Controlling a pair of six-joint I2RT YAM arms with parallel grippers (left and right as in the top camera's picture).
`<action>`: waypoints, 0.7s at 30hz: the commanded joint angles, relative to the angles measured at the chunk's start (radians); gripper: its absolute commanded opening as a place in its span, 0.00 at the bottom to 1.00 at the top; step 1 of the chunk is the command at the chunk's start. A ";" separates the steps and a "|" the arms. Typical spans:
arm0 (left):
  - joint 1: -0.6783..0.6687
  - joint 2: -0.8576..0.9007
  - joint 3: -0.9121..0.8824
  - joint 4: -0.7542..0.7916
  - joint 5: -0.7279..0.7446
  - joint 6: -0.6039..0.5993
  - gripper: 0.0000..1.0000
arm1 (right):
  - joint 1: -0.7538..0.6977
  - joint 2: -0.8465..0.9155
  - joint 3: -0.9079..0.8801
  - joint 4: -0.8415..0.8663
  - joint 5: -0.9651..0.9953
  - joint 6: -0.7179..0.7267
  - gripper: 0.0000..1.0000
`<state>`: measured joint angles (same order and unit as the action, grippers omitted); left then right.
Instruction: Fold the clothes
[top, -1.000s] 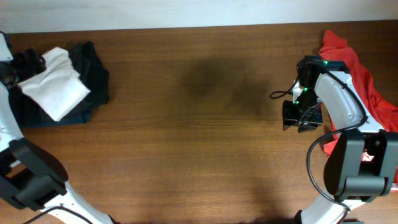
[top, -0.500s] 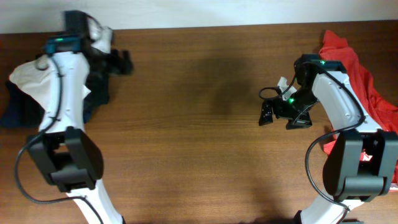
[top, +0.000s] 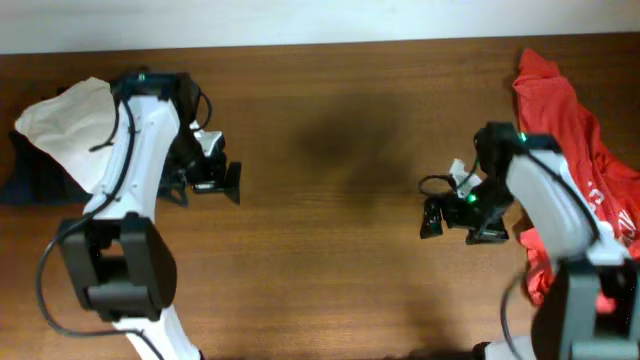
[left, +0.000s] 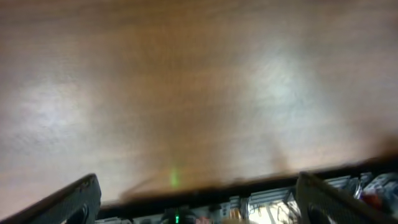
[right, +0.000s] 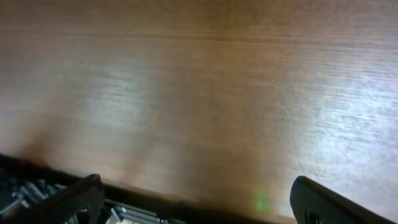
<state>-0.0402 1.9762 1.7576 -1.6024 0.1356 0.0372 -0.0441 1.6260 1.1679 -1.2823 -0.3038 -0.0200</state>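
**Asker:** What has shifted since half a second ago?

**Watcher:** Off the pile, mostly. The left gripper (top: 208, 185) has swung away from the clothes and now hangs over bare table (top: 330, 280). The right gripper (top: 458, 222) has slid a little toward its own base.

**Asker:** Is either one holding anything?

**Watcher:** No. In the left wrist view the fingers (left: 74, 199) are spread wide, with only blurred wood between them. The right wrist view shows the same, its fingers (right: 68, 202) far apart over wood.

**Asker:** Where are the clothes?

**Watcher:** The white T-shirt (top: 62, 125) lies bunched out to the left of the left gripper, near it but not touching. It rests on a dark garment (top: 22, 180).

**Asker:** Is anything in the way?

**Watcher:** The left arm (top: 140, 150) crosses the pile's near edge, between its gripper and the shirt, and it hides part of the dark garment.

**Asker:** And the red one?

**Watcher:** The red T-shirt (top: 570, 110) lies crumpled to the right of the right gripper. It sits beyond the right arm (top: 545, 195), which covers the shirt's inner edge.
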 joint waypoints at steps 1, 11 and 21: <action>-0.010 -0.350 -0.309 0.209 -0.010 -0.039 0.99 | 0.003 -0.290 -0.160 0.131 0.081 0.089 0.99; -0.010 -1.458 -1.051 0.882 -0.013 -0.067 0.99 | 0.004 -0.996 -0.327 0.277 0.159 0.088 0.99; -0.010 -1.565 -1.054 0.853 -0.013 -0.067 0.99 | 0.004 -1.000 -0.327 0.277 0.159 0.088 0.99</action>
<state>-0.0486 0.4160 0.7109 -0.7513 0.1226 -0.0204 -0.0441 0.6273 0.8494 -1.0088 -0.1577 0.0566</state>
